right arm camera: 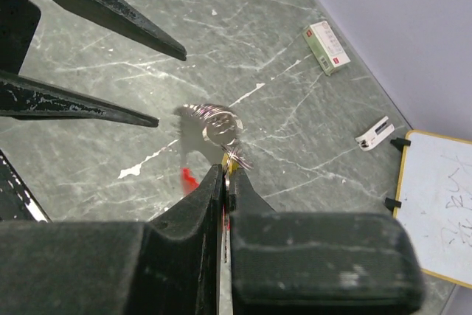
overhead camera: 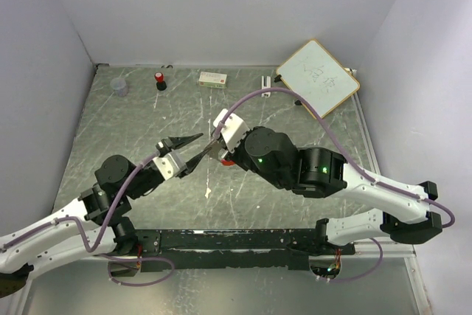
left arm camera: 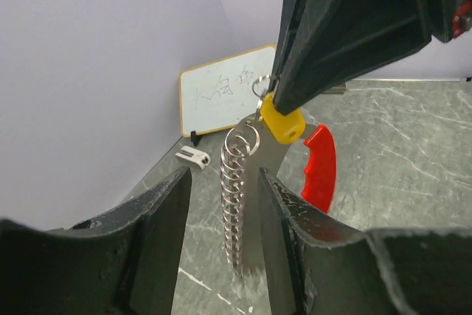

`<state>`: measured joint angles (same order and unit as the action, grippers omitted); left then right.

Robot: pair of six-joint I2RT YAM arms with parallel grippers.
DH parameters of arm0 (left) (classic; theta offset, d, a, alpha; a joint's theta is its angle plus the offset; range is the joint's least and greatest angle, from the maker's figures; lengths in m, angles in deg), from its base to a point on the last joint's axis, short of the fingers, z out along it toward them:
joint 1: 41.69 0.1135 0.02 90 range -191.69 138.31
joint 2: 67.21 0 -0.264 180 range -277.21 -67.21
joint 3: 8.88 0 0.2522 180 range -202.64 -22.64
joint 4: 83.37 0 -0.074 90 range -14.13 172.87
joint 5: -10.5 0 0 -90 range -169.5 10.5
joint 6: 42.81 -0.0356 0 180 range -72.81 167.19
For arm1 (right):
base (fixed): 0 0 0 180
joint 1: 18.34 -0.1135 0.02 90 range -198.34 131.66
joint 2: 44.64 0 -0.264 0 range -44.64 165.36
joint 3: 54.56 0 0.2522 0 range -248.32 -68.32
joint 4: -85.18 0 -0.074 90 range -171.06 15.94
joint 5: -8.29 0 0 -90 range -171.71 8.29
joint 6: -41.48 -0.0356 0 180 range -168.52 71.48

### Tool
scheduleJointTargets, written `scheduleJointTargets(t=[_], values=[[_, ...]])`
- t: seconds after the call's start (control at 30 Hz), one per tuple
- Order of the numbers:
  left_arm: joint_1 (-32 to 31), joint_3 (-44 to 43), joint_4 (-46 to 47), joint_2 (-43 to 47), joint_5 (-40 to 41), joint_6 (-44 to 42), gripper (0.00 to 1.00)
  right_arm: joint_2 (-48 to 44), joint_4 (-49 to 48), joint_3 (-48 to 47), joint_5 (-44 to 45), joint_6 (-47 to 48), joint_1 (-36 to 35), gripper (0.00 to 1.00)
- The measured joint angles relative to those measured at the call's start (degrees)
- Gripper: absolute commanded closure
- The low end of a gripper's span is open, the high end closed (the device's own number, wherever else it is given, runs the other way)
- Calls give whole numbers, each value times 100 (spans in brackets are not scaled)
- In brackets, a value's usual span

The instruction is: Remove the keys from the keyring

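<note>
Above the table, my right gripper [right arm camera: 227, 171] is shut on the yellow-headed key [left arm camera: 282, 122]. The keyring [left arm camera: 234, 204], a silvery coil of loops, hangs down from that key. The longer red key [left arm camera: 320, 167] dangles to the coil's right. My left gripper [left arm camera: 225, 175] is open, its fingertips just short of the hanging coil. In the top view the two grippers meet at mid-table, the left gripper [overhead camera: 206, 142] against the right gripper [overhead camera: 216, 150]. From the right wrist the keyring [right arm camera: 217, 125] lies just past the left fingers [right arm camera: 110, 5].
A whiteboard [overhead camera: 318, 77] leans at the back right, with a small white clip [overhead camera: 267, 79] beside it. A small box [overhead camera: 213, 78], a red-capped black bottle [overhead camera: 160, 80] and a clear cup [overhead camera: 119, 86] line the back edge. Walls close in on three sides.
</note>
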<state>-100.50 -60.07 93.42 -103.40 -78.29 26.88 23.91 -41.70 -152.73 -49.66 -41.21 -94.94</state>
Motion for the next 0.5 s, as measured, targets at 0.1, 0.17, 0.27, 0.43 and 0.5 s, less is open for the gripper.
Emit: scheduleJointTargets(t=[0.1,0.17,0.27,0.43,0.5], values=[[0,0,181,-28,-103,66,51,37,83,0,-57,-2,-2,100],[0,13,358,9,-142,109,51,66,140,0,-76,0,-2,100],[0,151,675,160,-168,190,55,83,186,0,-81,0,-4,100],[-2,352,962,365,-319,299,54,81,192,0,-76,2,-20,100],[-2,343,984,299,-446,308,53,81,190,0,-81,2,-26,100]])
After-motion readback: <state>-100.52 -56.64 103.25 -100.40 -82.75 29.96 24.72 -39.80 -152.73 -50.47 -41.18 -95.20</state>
